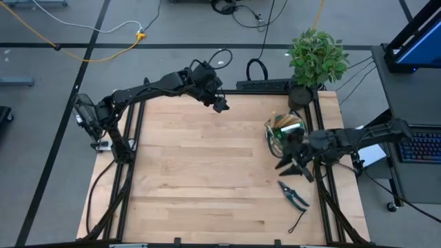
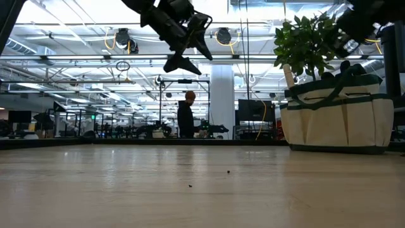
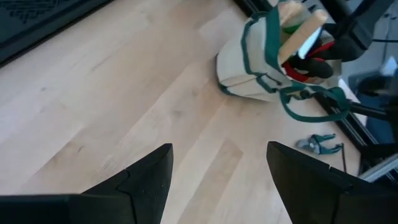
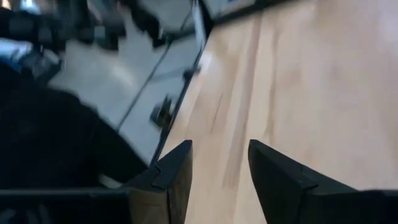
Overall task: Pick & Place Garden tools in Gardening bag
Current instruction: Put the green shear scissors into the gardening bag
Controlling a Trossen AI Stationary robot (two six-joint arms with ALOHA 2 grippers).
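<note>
bag (image 3: 249,62): beige, green trim, tools inside | shears (image 1: 293,195): dark, maybe closed, on table | left gripper (image 3: 217,180): open, empty | right gripper (image 4: 219,171): parted, empty

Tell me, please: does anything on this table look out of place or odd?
Yes. The pruning shears lie alone on the table, outside the gardening bag, which already holds other tools. Nothing looks spilled or damaged.

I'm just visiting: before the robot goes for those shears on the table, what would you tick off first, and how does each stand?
1. Pruning shears lie free on the table: ok.
2. Right gripper empty, fingers apart: ok.
3. Right gripper above the shears: not ok, it is beside the gardening bag.
4. Bag upright, mouth open: ok.
5. Room left in the bag: cannot tell.
6. Left gripper out of the way, raised at the far edge: ok.
</note>
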